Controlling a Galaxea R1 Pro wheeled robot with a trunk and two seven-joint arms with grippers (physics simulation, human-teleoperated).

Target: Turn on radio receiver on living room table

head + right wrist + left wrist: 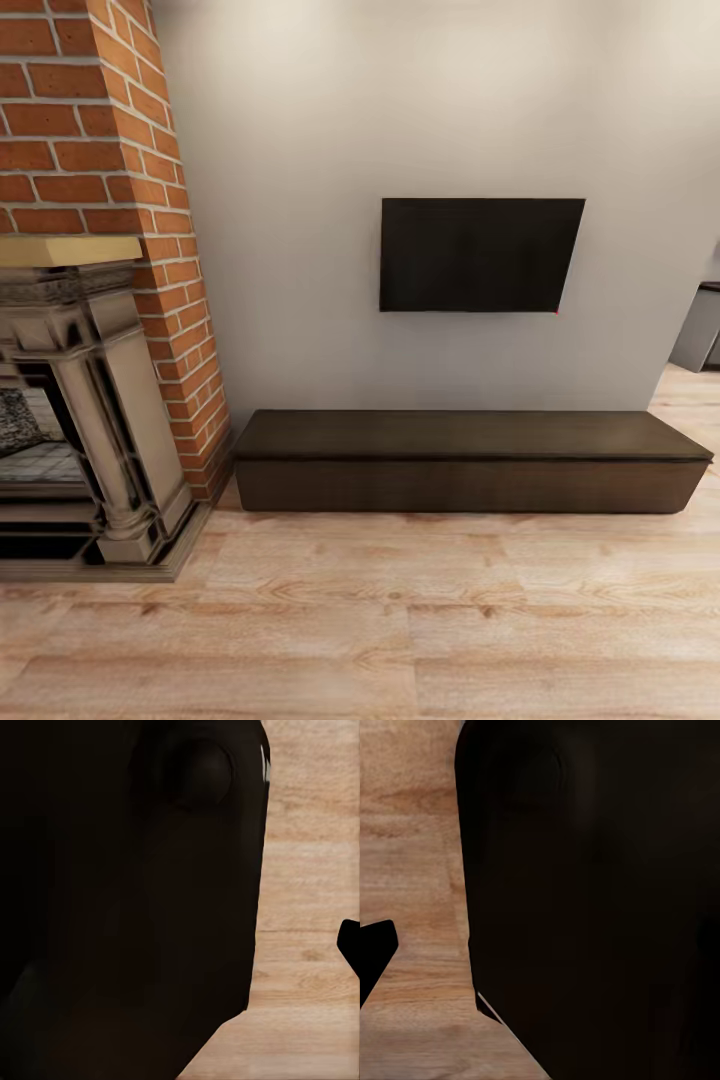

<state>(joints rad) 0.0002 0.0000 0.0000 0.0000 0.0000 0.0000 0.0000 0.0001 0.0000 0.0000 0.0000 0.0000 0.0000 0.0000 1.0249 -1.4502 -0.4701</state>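
A: Where's the radio?

B: Neither it nor the table is anywhere in these views. The head camera faces a grey wall with a dark TV, and below it a long dark-brown cabinet with nothing on its top. A brick fireplace stands at the cabinet's left end, on the wood floor.

A: And the grippers?

B: Can't tell. Each wrist camera shows a large black shape over floorboards, with a small dark tip at the frame's edge; whether the jaws are spread or pressed together isn't readable.

A: How will the radio handle?

B: Judging from the task alone, likely light and rigid, so it may slide if pushed hard. Probably a gentle press on its switch or dial, not a lift. First the robot has to find the table.
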